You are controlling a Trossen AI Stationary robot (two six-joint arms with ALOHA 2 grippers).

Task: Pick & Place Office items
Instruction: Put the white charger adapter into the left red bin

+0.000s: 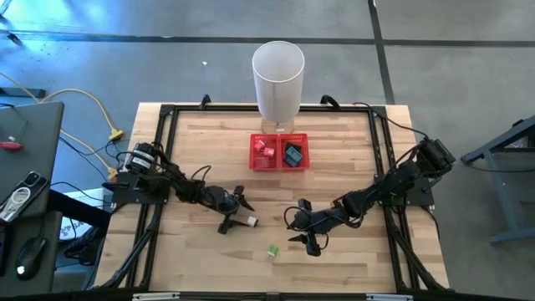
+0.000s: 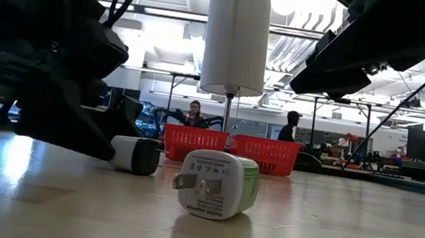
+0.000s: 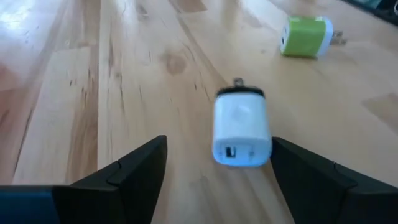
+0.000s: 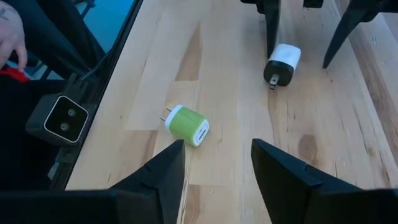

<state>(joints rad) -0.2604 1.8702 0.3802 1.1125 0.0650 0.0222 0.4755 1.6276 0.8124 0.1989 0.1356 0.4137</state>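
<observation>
Left gripper (image 1: 236, 211) low over the tabletop (image 1: 192, 159), jaws spread wide and holding nothing, one finger on each side of a white plug (image 1: 250, 221) with a dark end, which lies flat on the wood. Green plug (image 1: 272, 251) nearer the front edge, well apart from both arms, on its side. Right gripper (image 1: 306, 235) just beyond it, jaws also open and empty. Nothing between either gripper and its nearest plug. At the back, a red tray (image 1: 280, 165) with a pink-red piece (image 1: 266, 150) in its left compartment and a blue-dark piece (image 1: 292, 155) in its right; a white lamp (image 1: 278, 81) behind it. Low view shows the green plug's prongs (image 2: 184, 183) pointing sideways, plus two people in the room far behind. Left wrist view shows a port on the white plug's near face (image 3: 242, 127); right wrist view shows both plugs and a hand (image 4: 12, 34) off the tabletop's edge.
</observation>
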